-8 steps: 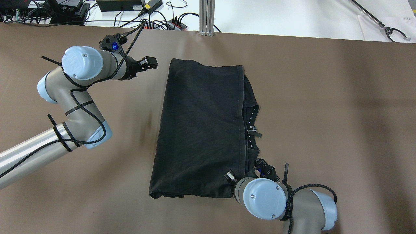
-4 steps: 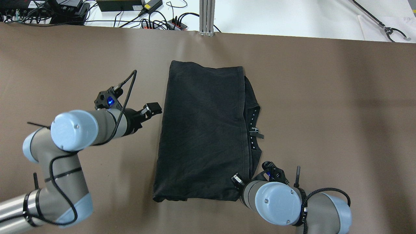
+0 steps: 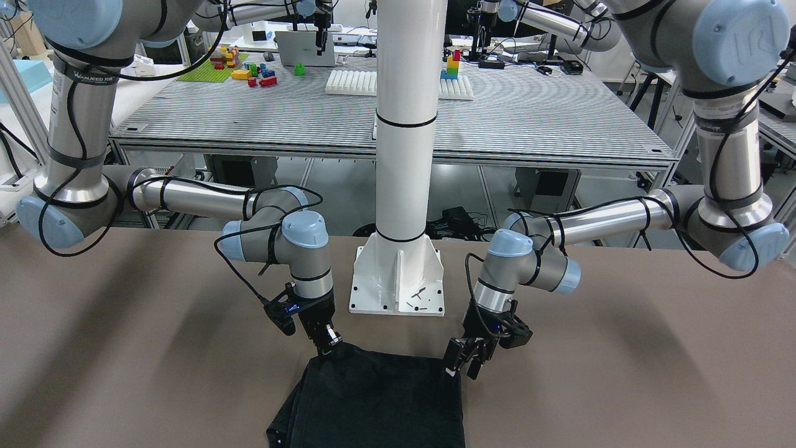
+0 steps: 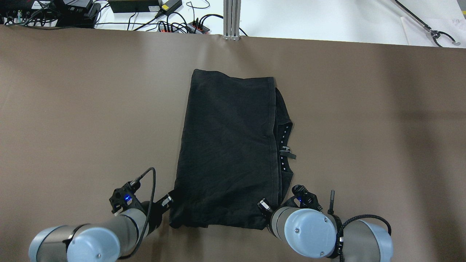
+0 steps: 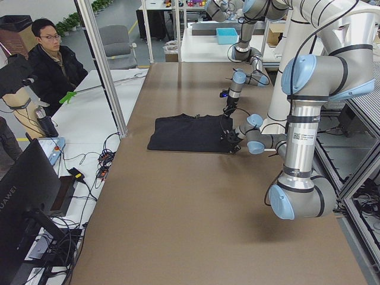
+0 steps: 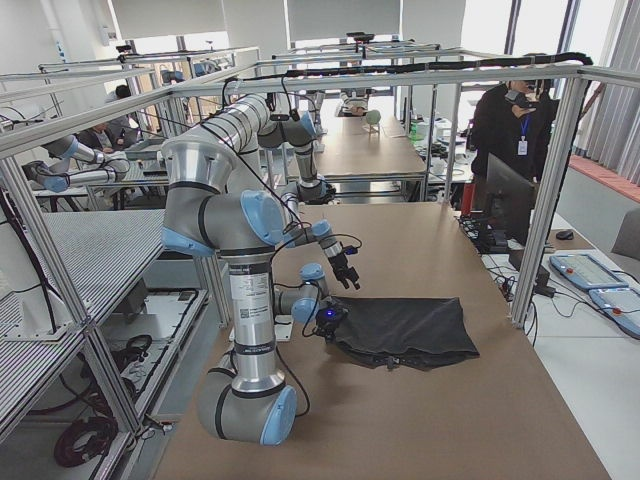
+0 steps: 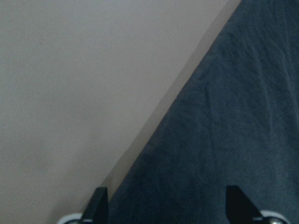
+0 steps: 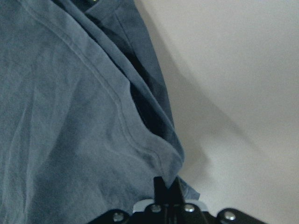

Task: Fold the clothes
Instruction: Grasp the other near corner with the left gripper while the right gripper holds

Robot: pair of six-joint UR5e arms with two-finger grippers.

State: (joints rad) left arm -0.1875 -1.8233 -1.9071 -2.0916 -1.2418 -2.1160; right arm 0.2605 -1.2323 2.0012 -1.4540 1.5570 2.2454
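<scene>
Clothes, judged soft and limp, are best taken at near corners: one is pinched in the right tool, one straddled by the wide left tool.

Brown table, white post, slatted workbench behind, aluminium framing

The clothes are plain black, with a row of small white marks along one edge. The tabletop is flat brown. The left tool and right tool are black.
</scene>
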